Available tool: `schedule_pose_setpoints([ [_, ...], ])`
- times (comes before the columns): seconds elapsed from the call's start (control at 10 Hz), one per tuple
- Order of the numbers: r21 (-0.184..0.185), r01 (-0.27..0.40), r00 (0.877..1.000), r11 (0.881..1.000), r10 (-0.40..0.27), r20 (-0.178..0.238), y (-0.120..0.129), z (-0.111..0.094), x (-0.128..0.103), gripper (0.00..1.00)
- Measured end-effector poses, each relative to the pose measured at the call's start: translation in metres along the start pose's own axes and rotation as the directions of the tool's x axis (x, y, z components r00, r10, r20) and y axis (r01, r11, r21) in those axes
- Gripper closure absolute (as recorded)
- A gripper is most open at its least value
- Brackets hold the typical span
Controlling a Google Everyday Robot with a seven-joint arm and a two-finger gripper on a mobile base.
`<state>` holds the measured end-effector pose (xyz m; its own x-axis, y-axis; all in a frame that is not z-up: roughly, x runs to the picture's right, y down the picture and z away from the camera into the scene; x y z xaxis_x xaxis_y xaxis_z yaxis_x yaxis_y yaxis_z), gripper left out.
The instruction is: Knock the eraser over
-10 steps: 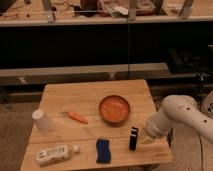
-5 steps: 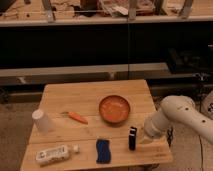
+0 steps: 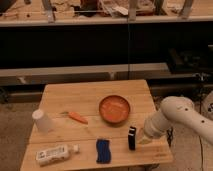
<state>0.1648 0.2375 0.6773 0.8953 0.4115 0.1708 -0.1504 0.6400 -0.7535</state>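
Standing upright, eraser sits near table's front edge, at 5 o'clock from bowl. Gripper just beside it at 3 o'clock, nothing visibly held. Blue pad lies at eraser's 8 o'clock.

Wooden table: eraser beside tool.

No text, label or number is legible anywhere.
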Motion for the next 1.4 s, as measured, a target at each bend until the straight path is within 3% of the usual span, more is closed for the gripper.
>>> schedule_pose_setpoints([
  [1.4,-0.007,-0.064,0.997,0.998,0.065,0.036,-0.007,0.013,-0.007,0.86],
])
